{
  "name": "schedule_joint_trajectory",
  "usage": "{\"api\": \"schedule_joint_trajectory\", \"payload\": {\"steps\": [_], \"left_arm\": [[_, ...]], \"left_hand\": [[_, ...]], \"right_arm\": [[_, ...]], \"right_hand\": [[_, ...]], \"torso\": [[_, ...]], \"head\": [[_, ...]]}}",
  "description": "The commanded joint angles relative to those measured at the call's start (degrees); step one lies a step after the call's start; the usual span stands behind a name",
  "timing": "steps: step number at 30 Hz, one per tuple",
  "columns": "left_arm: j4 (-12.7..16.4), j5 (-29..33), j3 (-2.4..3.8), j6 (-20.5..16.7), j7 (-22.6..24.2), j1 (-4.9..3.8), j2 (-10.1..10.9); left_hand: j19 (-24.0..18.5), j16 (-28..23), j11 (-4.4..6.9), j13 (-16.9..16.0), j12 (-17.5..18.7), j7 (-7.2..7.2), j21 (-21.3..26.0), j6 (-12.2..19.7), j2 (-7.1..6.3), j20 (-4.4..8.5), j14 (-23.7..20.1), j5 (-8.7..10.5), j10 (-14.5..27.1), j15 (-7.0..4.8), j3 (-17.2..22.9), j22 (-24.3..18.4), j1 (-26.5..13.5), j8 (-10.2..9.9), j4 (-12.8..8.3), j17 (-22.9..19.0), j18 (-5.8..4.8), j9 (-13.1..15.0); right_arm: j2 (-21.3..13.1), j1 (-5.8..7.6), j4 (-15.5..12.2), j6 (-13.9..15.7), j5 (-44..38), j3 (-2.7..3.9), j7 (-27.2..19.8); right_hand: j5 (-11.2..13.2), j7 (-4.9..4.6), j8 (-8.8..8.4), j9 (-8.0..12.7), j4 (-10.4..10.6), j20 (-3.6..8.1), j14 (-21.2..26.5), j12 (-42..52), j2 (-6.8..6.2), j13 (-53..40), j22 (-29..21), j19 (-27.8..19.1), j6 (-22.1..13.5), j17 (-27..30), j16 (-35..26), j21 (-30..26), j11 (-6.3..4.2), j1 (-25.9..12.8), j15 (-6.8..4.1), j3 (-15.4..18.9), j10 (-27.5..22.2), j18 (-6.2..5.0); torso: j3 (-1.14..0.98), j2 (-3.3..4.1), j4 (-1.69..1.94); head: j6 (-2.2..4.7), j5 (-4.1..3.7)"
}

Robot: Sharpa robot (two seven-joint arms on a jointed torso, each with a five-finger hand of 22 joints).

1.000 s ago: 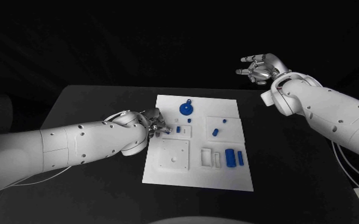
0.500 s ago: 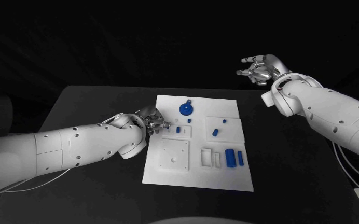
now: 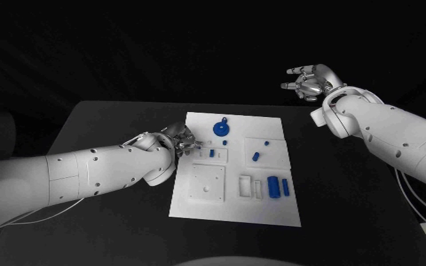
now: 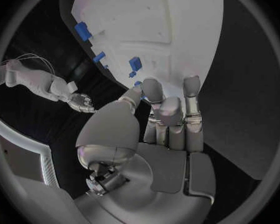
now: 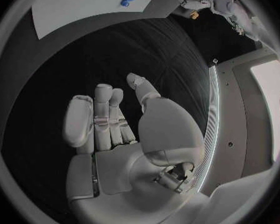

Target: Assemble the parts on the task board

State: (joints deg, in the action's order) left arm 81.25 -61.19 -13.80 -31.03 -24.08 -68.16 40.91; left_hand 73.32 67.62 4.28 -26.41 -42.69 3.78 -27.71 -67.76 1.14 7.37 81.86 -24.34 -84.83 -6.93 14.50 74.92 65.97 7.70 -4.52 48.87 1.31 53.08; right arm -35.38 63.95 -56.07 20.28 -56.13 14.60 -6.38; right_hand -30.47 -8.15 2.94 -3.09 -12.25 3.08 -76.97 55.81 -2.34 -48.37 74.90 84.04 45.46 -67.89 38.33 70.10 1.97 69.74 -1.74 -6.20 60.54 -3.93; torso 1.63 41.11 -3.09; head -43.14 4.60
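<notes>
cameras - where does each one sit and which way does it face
Head view: on the robot's head, looking down at the task board; both arms show.
Left wrist view: behind the left robot hand, facing the board.
Right wrist view: behind the right robot hand, part open past the black table's far edge.
All share the board; head and right wrist views share the round blue part.
</notes>
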Motion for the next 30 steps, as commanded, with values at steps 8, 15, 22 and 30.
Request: {"api": "schedule_joint_trajectory", "payload": {"steps": [8, 15, 22, 30], "left_arm": [[-0.99, -4.8, -0.01, 2.8, -4.21, 0.01, -1.38], [-0.74, -5.7, -0.02, -1.25, -2.81, 0.61, -1.74], [0.42, -6.23, -0.03, -3.49, -1.67, 1.14, -1.58], [0.67, -8.23, -0.04, -2.37, -2.26, 1.32, -1.25]], "left_hand": [[0.07, -0.32, 1.21, -0.16, 0.26, -6.2, 0.37, -6.59, 0.94, -0.02, -0.13, 1.01, -1.81, -0.24, -0.22, 1.09, 1.54, 0.05, 0.69, -0.01, 0.48, -0.14], [0.28, 0.05, 1.33, -0.34, 0.06, -6.28, 0.24, -6.77, 0.88, 0.04, 0.09, 0.81, -1.8, -0.35, -0.31, 1.13, 1.72, 0.18, 0.84, 0.45, 0.54, -0.1], [0.3, 0.04, 1.33, -0.44, -0.02, -6.3, 0.14, -6.76, 0.85, 0.09, 0.12, 1.1, -1.79, -0.37, -0.33, 1.11, 1.8, 0.17, 0.98, 0.44, 0.51, -0.14], [0.18, -0.25, 1.29, -0.54, 0.27, -6.25, 0.24, -6.83, 0.92, 0.05, 0.01, 2.41, -1.8, -0.33, -0.62, 1.09, 2.41, -0.13, 1.56, 0.16, 0.5, -0.69]], "right_arm": [[0.06, -0.06, -0.11, -0.74, -0.41, 0.02, -0.18], [-0.01, -0.08, -0.16, -0.75, -0.41, 0.02, -0.19], [-0.07, -0.17, -0.14, -0.76, -0.41, 0.02, -0.19], [-0.1, -0.29, -0.16, -0.78, -0.41, 0.02, -0.17]], "right_hand": [[-0.45, 0.02, 0.19, -0.09, -0.12, 0.02, 0.31, -0.01, 0.01, -0.07, 9.6, 2.63, 0.22, 0.08, -0.19, -0.08, -0.21, -0.43, -0.2, -0.4, -0.22, -0.29], [-0.58, 0.02, 0.18, -0.09, -0.09, 0.03, 0.3, -0.03, 0.02, -0.06, 9.61, 2.64, 0.15, 0.08, -0.19, -0.06, -0.21, -0.48, -0.2, -0.44, -0.22, -0.29], [-0.83, 0.02, 0.2, -0.1, -0.06, 0.03, 0.3, -0.03, -0.04, -0.06, 9.59, 2.63, 0.25, 0.08, -0.19, -0.12, -0.21, -0.51, -0.2, -0.49, -0.22, -0.3], [-1.1, 0.02, 0.19, -0.1, -0.03, 0.03, 0.31, -0.05, -0.04, -0.05, 9.59, 2.63, 0.25, 0.09, -0.2, -0.12, -0.23, -0.54, -0.21, -0.57, -0.23, -0.3]], "torso": [[0.0, 0.01, 0.0], [0.01, -0.02, 0.05], [0.05, -0.02, 0.07], [0.04, -0.02, 0.06]], "head": [[-0.16, 0.15], [-0.26, 0.11], [-0.44, 0.07], [-0.58, 0.13]]}}
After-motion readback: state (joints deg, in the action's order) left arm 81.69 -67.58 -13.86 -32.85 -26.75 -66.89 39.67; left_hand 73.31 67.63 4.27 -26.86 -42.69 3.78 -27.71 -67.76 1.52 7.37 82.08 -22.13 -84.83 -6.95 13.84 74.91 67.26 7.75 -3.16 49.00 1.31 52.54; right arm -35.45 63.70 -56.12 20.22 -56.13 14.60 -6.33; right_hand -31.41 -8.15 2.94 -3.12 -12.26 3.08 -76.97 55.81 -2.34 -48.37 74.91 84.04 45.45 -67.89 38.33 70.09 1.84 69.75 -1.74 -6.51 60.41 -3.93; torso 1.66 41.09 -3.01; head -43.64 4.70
